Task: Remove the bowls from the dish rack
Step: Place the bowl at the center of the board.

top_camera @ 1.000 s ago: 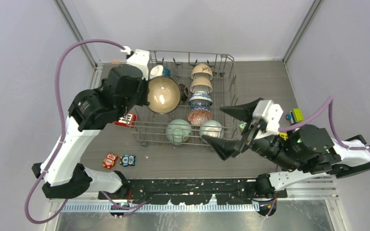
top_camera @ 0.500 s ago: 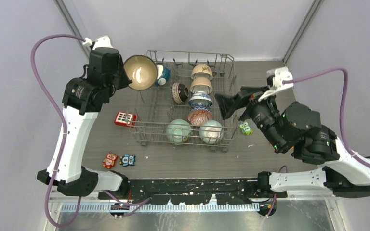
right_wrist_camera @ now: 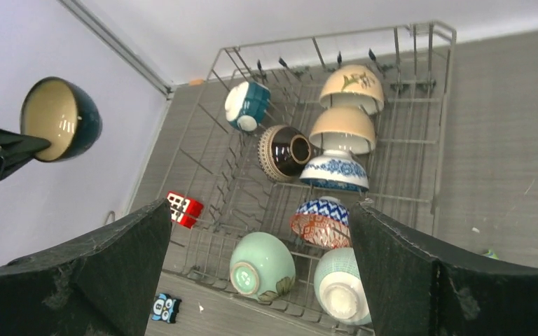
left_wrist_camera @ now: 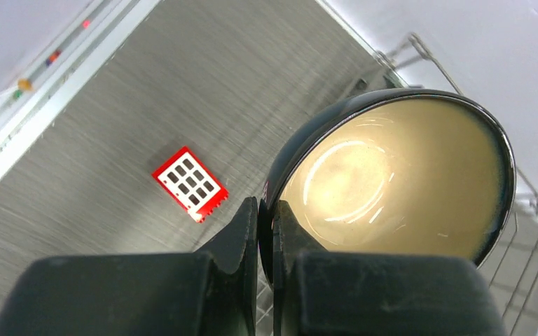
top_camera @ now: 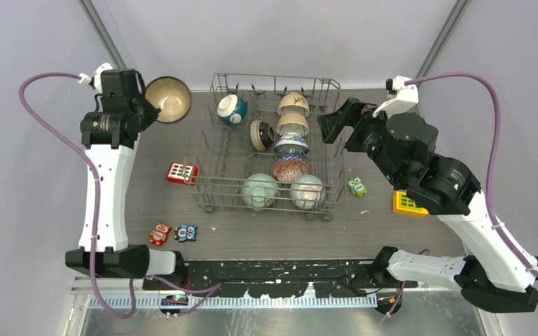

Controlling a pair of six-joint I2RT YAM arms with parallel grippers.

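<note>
While the left gripper [left_wrist_camera: 266, 227] clamps a dark bowl [top_camera: 169, 99] by its rim, aloft far-left of the rack [top_camera: 339, 143], the right gripper [right_wrist_camera: 259, 210] hangs released beside the rack's right side; eight bowls [top_camera: 260, 190] sit inside.

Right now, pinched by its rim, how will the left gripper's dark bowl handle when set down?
Glossy glaze on the dark bowl suggests slippery; it may pivot in the left gripper. Seemingly rigid ceramic, so probably chips if dropped.
</note>
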